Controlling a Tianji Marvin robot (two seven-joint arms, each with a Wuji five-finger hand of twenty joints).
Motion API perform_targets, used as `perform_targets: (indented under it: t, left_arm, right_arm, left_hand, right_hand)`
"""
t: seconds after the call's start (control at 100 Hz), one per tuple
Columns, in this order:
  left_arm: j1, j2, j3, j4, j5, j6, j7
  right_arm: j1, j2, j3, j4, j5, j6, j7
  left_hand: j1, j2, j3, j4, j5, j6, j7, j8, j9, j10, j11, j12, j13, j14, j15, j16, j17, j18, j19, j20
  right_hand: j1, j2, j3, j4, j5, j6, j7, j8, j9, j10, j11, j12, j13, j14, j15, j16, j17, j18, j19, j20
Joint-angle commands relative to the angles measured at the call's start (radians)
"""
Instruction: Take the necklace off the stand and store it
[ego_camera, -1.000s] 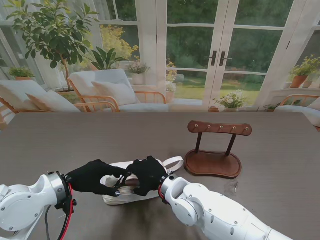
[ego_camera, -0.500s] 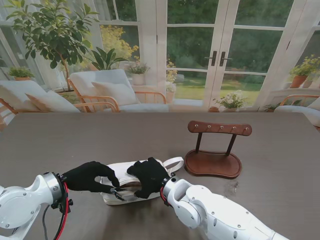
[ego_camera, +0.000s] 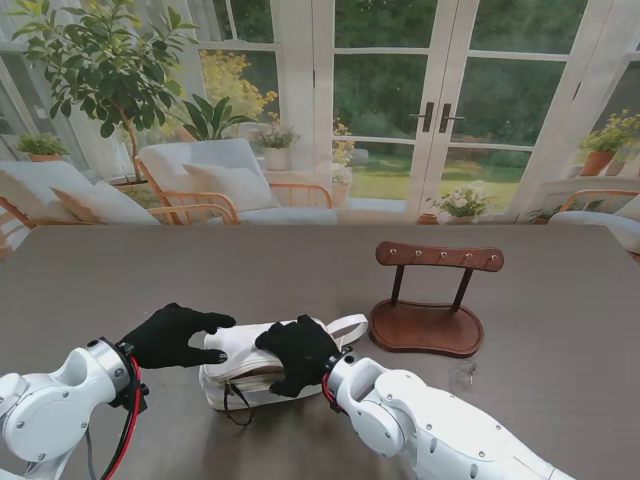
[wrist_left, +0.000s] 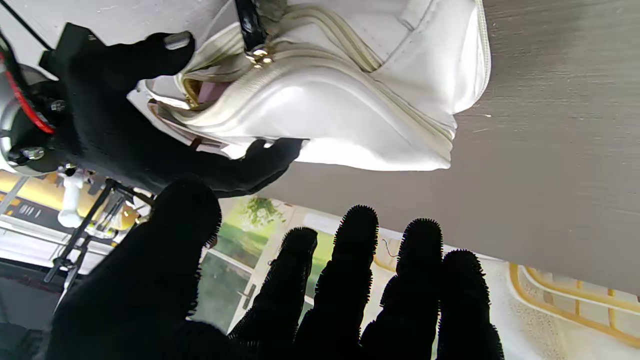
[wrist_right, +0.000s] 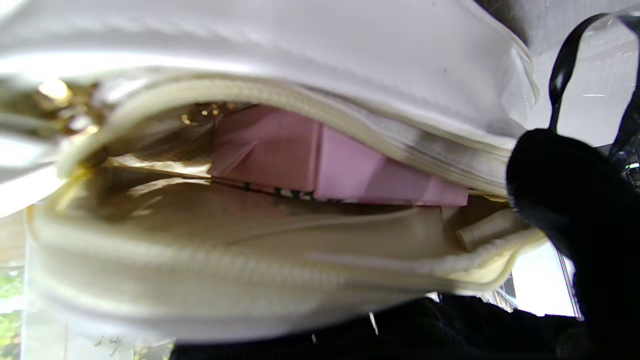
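Note:
The wooden necklace stand (ego_camera: 430, 300) sits to the right with its pegs bare. A white zip bag (ego_camera: 250, 365) lies on the table in front of me. My right hand (ego_camera: 300, 350) is part open over its opening, thumb on one side and fingers on the other. Inside the bag (wrist_right: 300, 50) I see a pink item and a few gold beads (wrist_right: 202, 114). A thin black cord (ego_camera: 234, 405) with a gold clasp (wrist_left: 258, 54) trails out over the bag's near side; whether it is the necklace I cannot tell. My left hand (ego_camera: 175, 335) hovers open at the bag's left end.
The bag's white strap (ego_camera: 345, 325) loops toward the stand's base (ego_camera: 425, 330). The dark table (ego_camera: 560, 380) stretches to the right and far side. Behind its far edge are chairs, plants and glass doors.
My left hand let go of the black cord and drew back to the left. The cord now hangs loose over the bag's near side. The right hand kept its place.

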Motion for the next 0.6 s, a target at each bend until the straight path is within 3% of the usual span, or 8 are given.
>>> perform_targets:
  t: [0.0, 0.08, 0.21, 0.36, 0.4, 0.53, 0.56, 0.59]
  left_arm:
    - [-0.041, -0.006, 0.023, 0.043, 0.022, 0.014, -0.025]
    - [-0.081, 0.001, 0.049, 0.076, 0.041, 0.039, -0.055]
    - [-0.147, 0.020, 0.102, 0.131, 0.064, 0.077, -0.160]
    - [-0.201, 0.030, 0.160, 0.191, 0.062, 0.095, -0.207]
    - [-0.208, 0.031, 0.170, 0.200, 0.059, 0.098, -0.211]
    - [-0.212, 0.034, 0.184, 0.206, 0.070, 0.094, -0.223]
    - [-0.210, 0.035, 0.185, 0.204, 0.073, 0.094, -0.225]
    - [-0.208, 0.035, 0.185, 0.201, 0.075, 0.095, -0.228]
  right_arm:
    - [-0.065, 0.038, -0.008, 0.029, -0.010, -0.015, 0.071]
    - [-0.082, 0.045, 0.019, 0.007, -0.015, -0.024, 0.085]
    - [-0.118, 0.053, 0.072, -0.028, -0.005, -0.043, 0.109]
    - [-0.156, 0.050, 0.131, -0.062, 0.035, -0.046, 0.121]
    - [-0.162, 0.048, 0.143, -0.069, 0.050, -0.042, 0.124]
    - [-0.182, 0.041, 0.183, -0.103, 0.097, -0.017, 0.137]
    - [-0.186, 0.039, 0.191, -0.111, 0.103, -0.009, 0.136]
    - [-0.190, 0.037, 0.200, -0.121, 0.108, 0.003, 0.135]
  left_hand:
    - [-0.034, 0.029, -0.017, 0.018, -0.076, 0.041, -0.042, -0.039, -0.031, 0.017, -0.009, 0.008, 0.003, 0.019, 0.023, 0.021, -0.017, 0.008, 0.035, 0.014]
    - [-0.047, 0.029, -0.027, 0.017, -0.142, 0.054, -0.068, -0.059, -0.060, 0.018, -0.019, 0.008, -0.016, 0.014, 0.017, 0.020, -0.031, 0.000, 0.031, 0.011]
    - [-0.076, 0.023, -0.055, 0.021, -0.234, 0.106, -0.094, -0.107, -0.126, 0.016, -0.030, 0.015, -0.053, -0.004, 0.004, 0.019, -0.050, -0.024, 0.011, 0.008]
    - [-0.099, 0.014, -0.066, 0.020, -0.272, 0.151, -0.099, -0.122, -0.154, 0.019, -0.030, 0.023, -0.067, -0.016, 0.003, 0.023, -0.060, -0.036, 0.005, 0.010]
    - [-0.103, 0.011, -0.064, 0.021, -0.276, 0.156, -0.097, -0.127, -0.160, 0.018, -0.022, 0.036, -0.071, -0.017, 0.006, 0.027, -0.060, -0.039, 0.003, 0.014]
    - [-0.116, 0.006, -0.064, 0.019, -0.283, 0.161, -0.096, -0.135, -0.170, 0.016, -0.020, 0.049, -0.076, -0.021, 0.006, 0.031, -0.064, -0.043, -0.001, 0.018]
    - [-0.118, 0.006, -0.064, 0.019, -0.285, 0.163, -0.096, -0.136, -0.172, 0.018, -0.019, 0.051, -0.077, -0.022, 0.006, 0.032, -0.065, -0.043, -0.002, 0.018]
    - [-0.118, 0.006, -0.063, 0.020, -0.287, 0.165, -0.096, -0.137, -0.174, 0.018, -0.019, 0.053, -0.079, -0.024, 0.006, 0.032, -0.065, -0.043, -0.003, 0.018]
  right_hand:
    - [-0.052, -0.041, -0.049, -0.022, 0.012, -0.025, 0.053, 0.002, 0.038, -0.064, 0.070, 0.027, 0.165, -0.107, 0.353, 0.100, 0.014, 0.017, -0.014, 0.035]
    - [-0.066, -0.031, -0.060, -0.024, 0.000, -0.025, 0.050, 0.001, 0.029, -0.062, 0.064, 0.023, 0.153, -0.105, 0.343, 0.097, 0.007, 0.018, -0.022, 0.035]
    - [-0.109, 0.001, -0.084, -0.034, -0.030, -0.022, 0.046, -0.005, 0.000, -0.059, 0.044, 0.007, 0.114, -0.084, 0.275, 0.064, -0.020, 0.035, -0.073, 0.029]
    - [-0.172, 0.086, -0.126, -0.043, -0.058, -0.011, 0.043, -0.012, -0.017, -0.054, 0.027, -0.010, 0.096, -0.059, 0.213, 0.035, -0.034, 0.064, -0.125, 0.035]
    - [-0.195, 0.125, -0.138, -0.045, -0.065, -0.010, 0.042, -0.013, -0.020, -0.053, 0.027, -0.011, 0.093, -0.055, 0.211, 0.035, -0.038, 0.067, -0.133, 0.037]
    - [-0.214, 0.333, -0.310, -0.038, -0.101, -0.003, 0.048, -0.020, -0.037, -0.048, 0.033, -0.010, 0.075, -0.046, 0.213, 0.044, -0.045, 0.076, -0.174, 0.083]
    - [-0.204, 0.386, -0.374, -0.030, -0.107, 0.000, 0.050, -0.022, -0.038, -0.047, 0.033, -0.010, 0.075, -0.046, 0.215, 0.044, -0.041, 0.079, -0.181, 0.098]
    - [-0.168, 0.481, -0.525, -0.014, -0.114, 0.001, 0.052, -0.025, -0.038, -0.043, 0.034, -0.011, 0.075, -0.045, 0.219, 0.045, -0.037, 0.083, -0.190, 0.114]
